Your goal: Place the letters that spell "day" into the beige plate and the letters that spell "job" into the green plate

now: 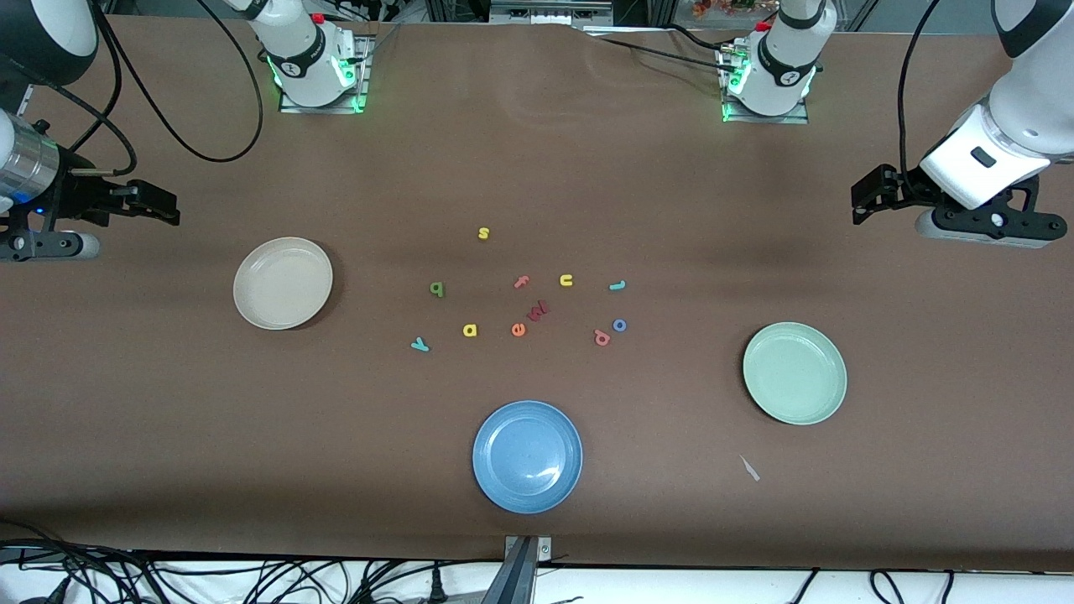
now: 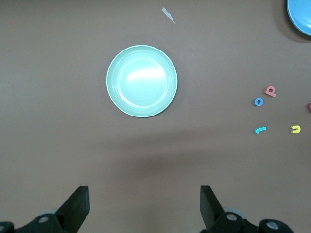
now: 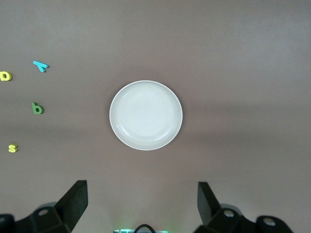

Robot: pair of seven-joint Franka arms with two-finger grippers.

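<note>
- Front view: the right hand [image 1: 168, 210] hangs over the worktop [image 1: 537, 168] at the right arm's end, fingers spread, holding nothing; the left hand [image 1: 862, 195] hangs over the left arm's end, likewise spread and empty. Both arms wait.
- Front view, taking the blue plate [image 1: 527, 455] as the landmark: every letter lies farther from the camera than it. The teal y [image 1: 419, 344], yellow a [image 1: 470, 330] and green b [image 1: 436, 288] lie toward the right arm's end of it, and the beige plate [image 1: 283, 283] lies further that way, empty.
- Front view: the salmon d [image 1: 602, 337], the blue o [image 1: 619, 325] just beside it and the teal j [image 1: 617, 286] lie toward the left arm's end of the blue plate; the green plate [image 1: 794, 373], also empty, lies further that way.
- Front view: the orange e [image 1: 518, 330], pink f [image 1: 521, 282], yellow u [image 1: 566, 280] and yellow s [image 1: 483, 233] lie among them, the s farthest from the blue plate.
- Left wrist view: the fingers [image 2: 77, 206] stand wide apart above bare worktop, with the green plate [image 2: 142, 81] apart from them; the o [image 2: 259, 102], d [image 2: 270, 91] and j [image 2: 260, 129] lie off to one side.
- Right wrist view: the fingers [image 3: 75, 199] stand wide apart, the beige plate [image 3: 146, 115] apart from them; y [image 3: 41, 65], b [image 3: 37, 108], s [image 3: 12, 148] and a [image 3: 5, 75] lie to one side.
</note>
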